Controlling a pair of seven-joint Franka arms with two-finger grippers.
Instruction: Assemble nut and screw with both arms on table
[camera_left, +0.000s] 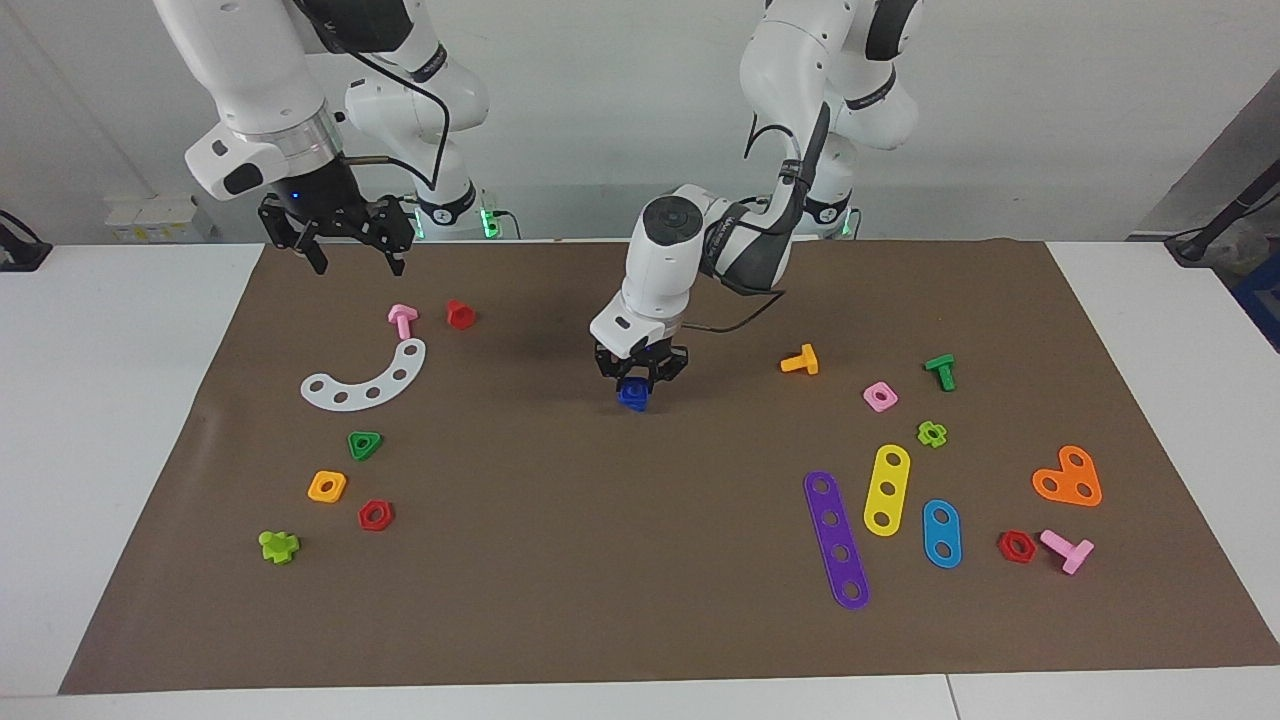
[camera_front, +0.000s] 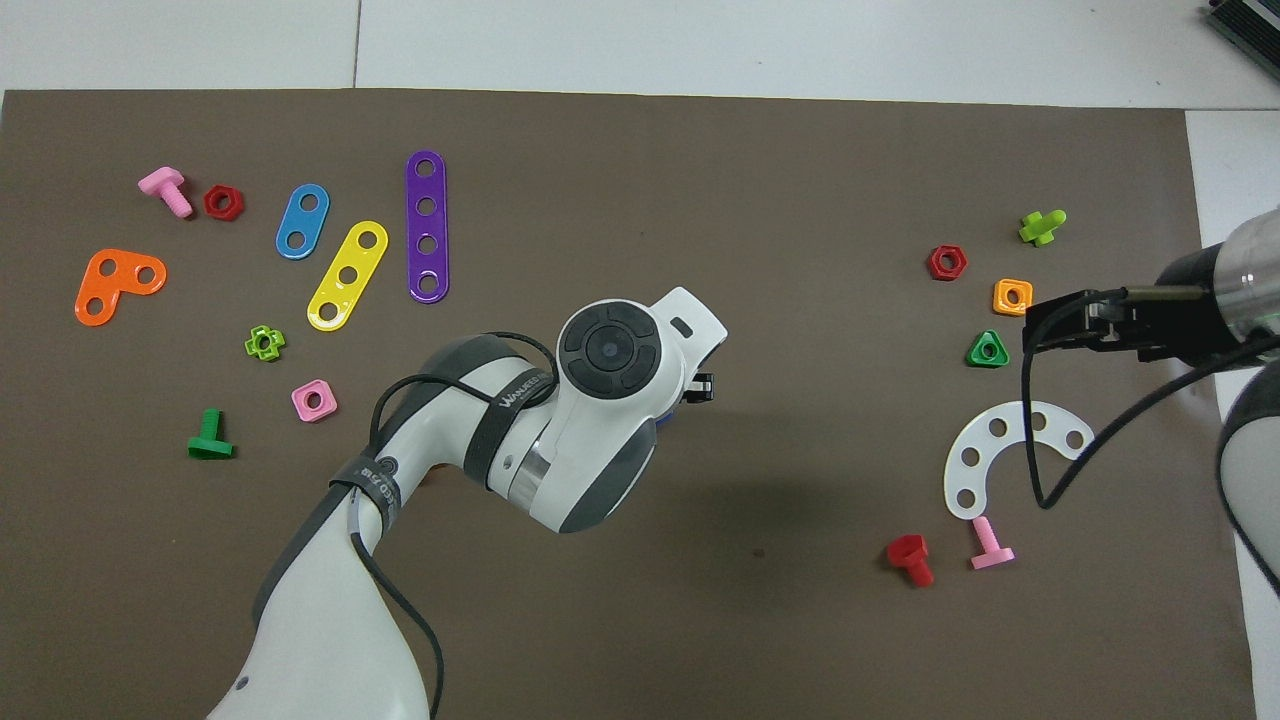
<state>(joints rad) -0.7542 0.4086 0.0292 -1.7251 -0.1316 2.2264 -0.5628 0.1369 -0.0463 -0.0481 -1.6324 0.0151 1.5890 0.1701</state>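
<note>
Claws first: my left claw (camera_left: 640, 383) is down at the middle of the mat (camera_left: 640, 560), fingertips pinched on a small dark blue piece (camera_left: 632, 395) held just above the mat. From the facing camera I cannot tell whether that piece is the nut alone, the screw alone, or the two stacked together; it reads as one blue lump under the fingertips. From the overhead camera the left arm's wrist covers nearly all of it, and I see only a sliver of blue at the wrist's edge. My right claw (camera_left: 352, 252) hangs in the air with its fingers spread, holding nothing, over the mat's edge nearest the robots at the right arm's end of the bench (camera_left: 120, 420); that arm waits. Below it lie a pink bolt (camera_left: 402, 320) and a red bolt (camera_left: 459, 314), with a white curved strip (camera_left: 366, 381) just beside the pink one, farther from the robots. Farther still at that end sit a green triangle nut (camera_left: 364, 445), an orange nut (camera_left: 327, 486), a red hex nut (camera_left: 375, 515) and a lime bolt (camera_left: 278, 546). Toward the left arm's end I see an orange bolt (camera_left: 800, 360), a pink nut (camera_left: 880, 397) and a green bolt (camera_left: 940, 371), all well apart from the blue piece.
</note>
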